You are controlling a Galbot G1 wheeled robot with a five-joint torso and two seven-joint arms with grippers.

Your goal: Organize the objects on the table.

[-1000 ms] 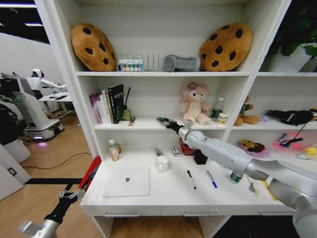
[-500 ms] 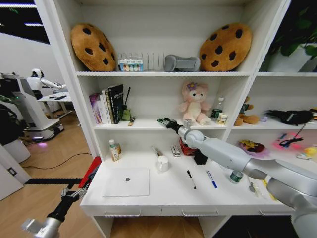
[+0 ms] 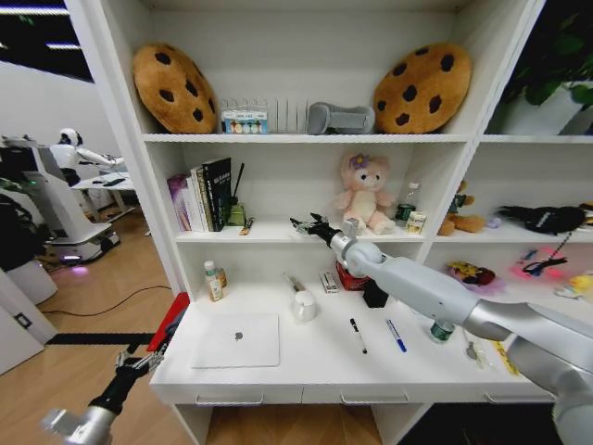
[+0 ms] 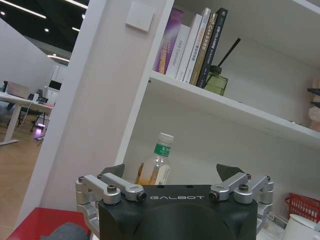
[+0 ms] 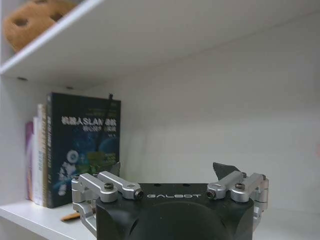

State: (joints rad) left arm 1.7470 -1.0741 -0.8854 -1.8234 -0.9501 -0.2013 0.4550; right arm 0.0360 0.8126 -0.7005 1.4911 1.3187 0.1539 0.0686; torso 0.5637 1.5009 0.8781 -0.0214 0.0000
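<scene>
Bright even light, soft shadows, curved edges

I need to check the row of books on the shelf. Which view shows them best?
The left wrist view: the books stand upright with spines clear. The head view has them small; the right wrist view catches mostly the black book's cover.

Right end effector [image 3: 302, 223]: now further toward the books [image 3: 201, 195] along the middle shelf [image 3: 269, 235], displaced away from the pink plush toy [image 3: 367, 193]. A second ago it hung a little lower, with its fingers closed on a slim green object; that object is no longer seen and the fingers stand spread apart. Left end effector [image 3: 128, 361]: still beside the table [image 3: 315, 369] corner, as before.
</scene>
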